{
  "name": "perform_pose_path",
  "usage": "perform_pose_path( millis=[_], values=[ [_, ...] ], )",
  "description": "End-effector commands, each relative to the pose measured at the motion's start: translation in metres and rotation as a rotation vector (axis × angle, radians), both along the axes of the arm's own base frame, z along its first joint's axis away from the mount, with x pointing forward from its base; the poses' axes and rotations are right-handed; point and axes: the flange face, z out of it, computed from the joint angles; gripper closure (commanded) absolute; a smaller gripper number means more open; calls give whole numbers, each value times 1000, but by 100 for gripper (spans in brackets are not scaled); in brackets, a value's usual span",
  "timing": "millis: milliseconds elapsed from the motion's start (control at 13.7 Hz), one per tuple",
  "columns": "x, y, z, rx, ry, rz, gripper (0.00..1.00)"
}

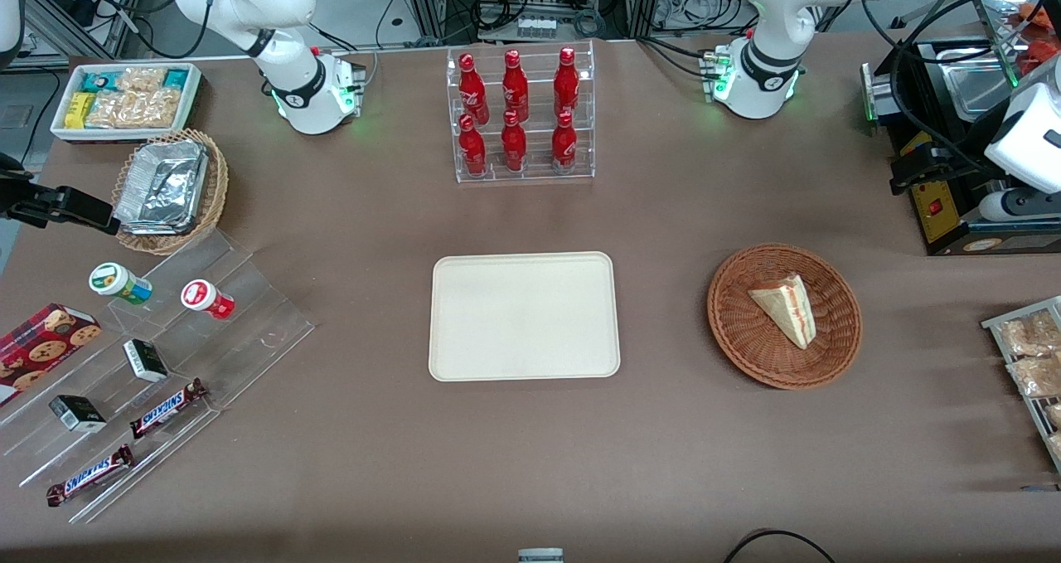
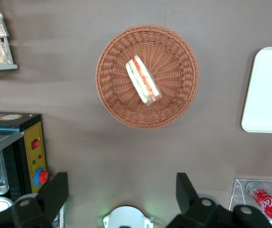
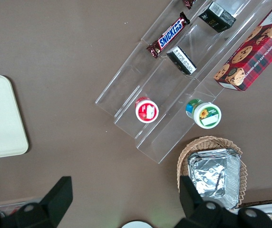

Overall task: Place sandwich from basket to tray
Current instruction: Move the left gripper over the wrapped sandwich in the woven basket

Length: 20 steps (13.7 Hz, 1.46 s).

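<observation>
The sandwich (image 1: 786, 308) is a pale bread wedge with red and green filling. It lies alone in the round reddish-brown wicker basket (image 1: 738, 331). The cream tray (image 1: 524, 316) lies flat beside the basket, toward the parked arm's end, and nothing is on it. My left gripper (image 1: 912, 173) hangs high above the table, farther from the front camera than the basket, toward the working arm's end. In the left wrist view the gripper (image 2: 121, 190) is open wide and holds nothing, well apart from the sandwich (image 2: 143, 80), the basket (image 2: 174, 102) and the tray's edge (image 2: 269, 90).
A black appliance with a yellow panel (image 1: 941, 206) stands under the gripper. A wire rack of snack bags (image 1: 1028, 356) sits at the working arm's table edge. A clear rack of red bottles (image 1: 518, 115) stands farther back than the tray. Acrylic steps with snacks (image 1: 166, 364) lie toward the parked arm's end.
</observation>
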Motion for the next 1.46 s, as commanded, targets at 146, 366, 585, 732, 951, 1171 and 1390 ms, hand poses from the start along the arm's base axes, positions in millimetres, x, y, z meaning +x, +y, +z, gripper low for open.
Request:
perform_pose_path(
  millis=[146,366,585,732,951,1171,1390],
  values=[
    [-2,1,-7,0,2,3,0],
    [2,6,-50,37,31,43,0],
    [8,3,-94,72,-17,195,0],
    [10,1,-121,71,-47,233,0],
    [14,-9,-164,74,-72,308,0],
    [15,-23,-207,61,-115,331,0],
    [13,-30,-250,52,-128,346,0]
  ],
)
